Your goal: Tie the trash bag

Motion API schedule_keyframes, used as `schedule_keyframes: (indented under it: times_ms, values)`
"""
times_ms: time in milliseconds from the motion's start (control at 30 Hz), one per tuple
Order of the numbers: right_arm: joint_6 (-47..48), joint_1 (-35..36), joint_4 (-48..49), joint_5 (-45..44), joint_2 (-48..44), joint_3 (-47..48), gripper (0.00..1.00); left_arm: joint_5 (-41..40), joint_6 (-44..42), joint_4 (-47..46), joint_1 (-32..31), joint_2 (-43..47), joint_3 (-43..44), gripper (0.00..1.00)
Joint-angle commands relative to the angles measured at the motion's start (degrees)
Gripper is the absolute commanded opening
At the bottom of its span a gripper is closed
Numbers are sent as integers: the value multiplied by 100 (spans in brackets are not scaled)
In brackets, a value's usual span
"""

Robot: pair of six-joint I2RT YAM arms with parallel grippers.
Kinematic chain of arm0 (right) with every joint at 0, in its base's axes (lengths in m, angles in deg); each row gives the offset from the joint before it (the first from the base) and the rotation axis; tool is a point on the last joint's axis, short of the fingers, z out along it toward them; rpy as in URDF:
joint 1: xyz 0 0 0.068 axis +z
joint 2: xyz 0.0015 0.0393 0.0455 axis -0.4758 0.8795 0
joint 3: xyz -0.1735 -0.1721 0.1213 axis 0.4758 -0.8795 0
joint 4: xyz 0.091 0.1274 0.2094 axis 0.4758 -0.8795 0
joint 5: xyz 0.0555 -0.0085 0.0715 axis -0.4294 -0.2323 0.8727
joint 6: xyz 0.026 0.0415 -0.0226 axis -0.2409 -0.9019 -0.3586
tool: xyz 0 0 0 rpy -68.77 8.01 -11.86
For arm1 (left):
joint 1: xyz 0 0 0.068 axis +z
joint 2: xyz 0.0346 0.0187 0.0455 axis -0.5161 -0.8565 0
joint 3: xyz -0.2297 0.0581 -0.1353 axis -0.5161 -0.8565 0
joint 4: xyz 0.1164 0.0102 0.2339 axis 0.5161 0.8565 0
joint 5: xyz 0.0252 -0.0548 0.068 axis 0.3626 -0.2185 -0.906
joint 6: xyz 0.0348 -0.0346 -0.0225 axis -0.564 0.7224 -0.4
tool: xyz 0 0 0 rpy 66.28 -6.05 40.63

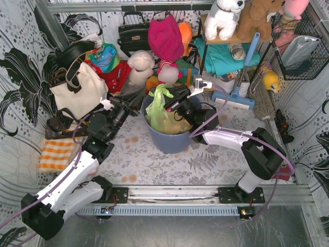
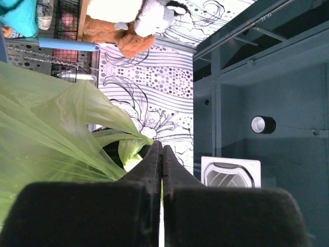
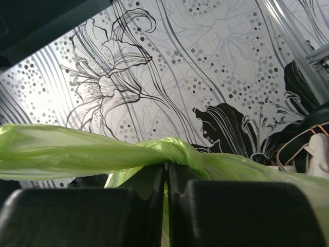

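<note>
Neck of thin translucent light-green plastic trash bag twisted crosswise mid-frame over right gripper, clamped on it; left gripper closed, hold unclear.

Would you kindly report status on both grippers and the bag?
Left gripper shut beside trash bag edge. Right gripper shut on it, below a twist. Bag in bin; nothing blocking.

The trash bag is thin, glossy, translucent green plastic, the bin smooth matt blue-grey plastic, the rail dull grey metal.
</note>
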Motion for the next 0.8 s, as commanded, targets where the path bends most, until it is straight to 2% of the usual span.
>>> schedule_keyframes:
  times_ms: [0, 67, 233, 467, 667, 767]
  values:
    - [-90, -13, 544, -71, -70, -182, 0, -135, -501, 474, -21, 44, 488, 0]
    - [-86, -13, 545, -87, -66, -160, 0, -65, -662, 742, -20, 79, 569, 2]
    - [-97, -13, 554, -95, -51, -95, 0, 197, -1046, 556, -20, 170, 426, 30]
    - [-97, -13, 555, -90, -63, -26, 0, 546, -1113, 462, -20, 20, 326, 53]
    - [-117, -13, 555, -57, -51, 23, 0, 556, -933, 428, -15, -104, 265, 61]
    - [-137, -13, 561, -43, -31, 42, 0, 536, -869, 233, -21, -135, 239, 58]
